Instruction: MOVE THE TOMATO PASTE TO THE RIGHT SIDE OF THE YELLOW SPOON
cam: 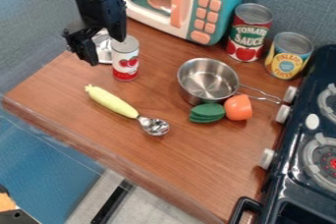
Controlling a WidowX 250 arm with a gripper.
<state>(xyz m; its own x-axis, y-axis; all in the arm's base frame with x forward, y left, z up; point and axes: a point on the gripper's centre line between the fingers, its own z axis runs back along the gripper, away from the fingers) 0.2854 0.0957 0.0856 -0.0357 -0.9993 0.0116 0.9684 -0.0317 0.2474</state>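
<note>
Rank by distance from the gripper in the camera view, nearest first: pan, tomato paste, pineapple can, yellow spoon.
1. Tomato paste, close beside the gripper
2. Yellow spoon, below it in view
3. Pan, mid-counter
4. Pineapple can, by the stove

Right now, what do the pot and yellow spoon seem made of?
The pot looks like polished metal, likely stainless steel: its silvery walls carry bright reflections. The yellow spoon has a shiny metal bowl with sharp highlights; its even yellow handle looks satiny, probably plastic, though painted wood is possible.

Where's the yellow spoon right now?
In the camera view, the yellow spoon lies left of the metal pot, just below the small tomato can on the wooden counter.
</note>
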